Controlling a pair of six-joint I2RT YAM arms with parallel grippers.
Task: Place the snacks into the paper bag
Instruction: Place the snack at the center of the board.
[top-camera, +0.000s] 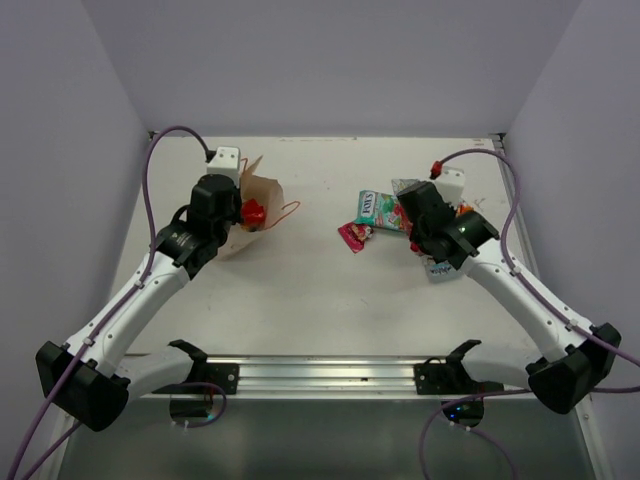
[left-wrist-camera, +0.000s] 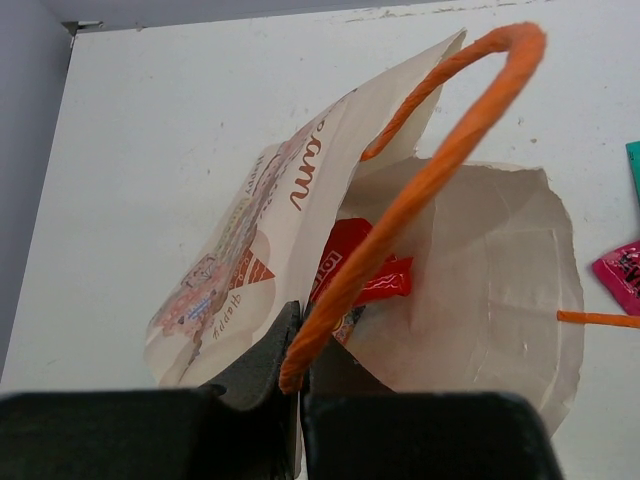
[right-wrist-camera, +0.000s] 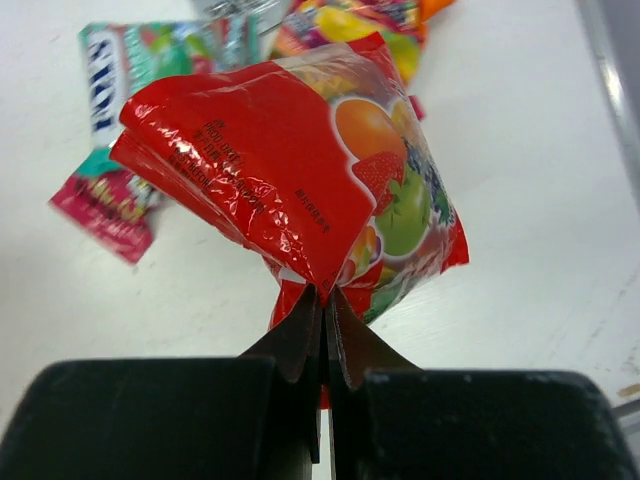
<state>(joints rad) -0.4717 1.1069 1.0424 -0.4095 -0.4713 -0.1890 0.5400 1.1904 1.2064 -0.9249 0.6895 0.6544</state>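
The cream paper bag (top-camera: 262, 192) (left-wrist-camera: 480, 270) is held up by its rim on the left of the table, its mouth open. A red snack packet (top-camera: 254, 212) (left-wrist-camera: 362, 268) sits inside it. My left gripper (top-camera: 238, 208) (left-wrist-camera: 297, 325) is shut on the bag's rim and its orange cord handle (left-wrist-camera: 450, 150). My right gripper (top-camera: 412, 222) (right-wrist-camera: 324, 300) is shut on a corner of a large red fruit-print snack packet (right-wrist-camera: 290, 170), held well above the table. Behind it lie the teal-white FOX'S packet (top-camera: 372, 208) (right-wrist-camera: 150, 60), a magenta packet (top-camera: 352, 237) (right-wrist-camera: 105, 205) and a multicoloured one (right-wrist-camera: 350, 20).
A light blue packet (top-camera: 440, 268) lies under the right arm's forearm. The bag's other cord handle (top-camera: 290, 210) sticks out in the air toward the centre. Grey walls close in the table on three sides.
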